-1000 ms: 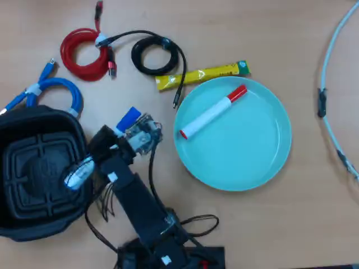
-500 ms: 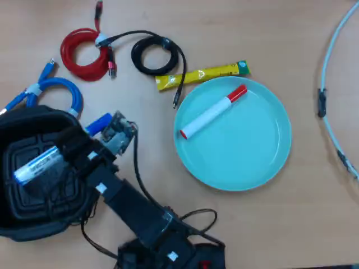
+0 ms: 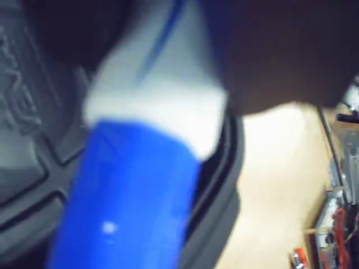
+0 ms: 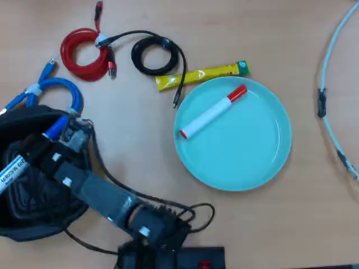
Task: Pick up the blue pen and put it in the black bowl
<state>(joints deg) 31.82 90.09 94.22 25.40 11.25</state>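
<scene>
The blue pen point(image 4: 12, 170) is up off the table, carried over the black bowl point(image 4: 22, 227) at the left edge of the overhead view. In the wrist view the pen point(image 3: 146, 168) fills the middle of the picture, blue cap nearest the camera and white barrel running back into the dark gripper point(image 3: 162, 45) above it; the bowl's ribbed floor point(image 3: 28, 140) lies right behind it. The gripper seems clamped on the pen's barrel, though the jaws themselves are blurred and mostly out of sight. In the overhead view the arm point(image 4: 101, 196) reaches across the bowl from the lower middle, with the gripper in view at its end.

The step in hand looks like the placing: pick-up is done and the pen hangs above the bowl. The next move calls for parting the jaws so the pen drops inside the rim, perhaps after lowering a little so it does not bounce out.

The red-capped marker point(image 4: 212, 112) lies on the turquoise plate point(image 4: 252, 162), well apart.
</scene>
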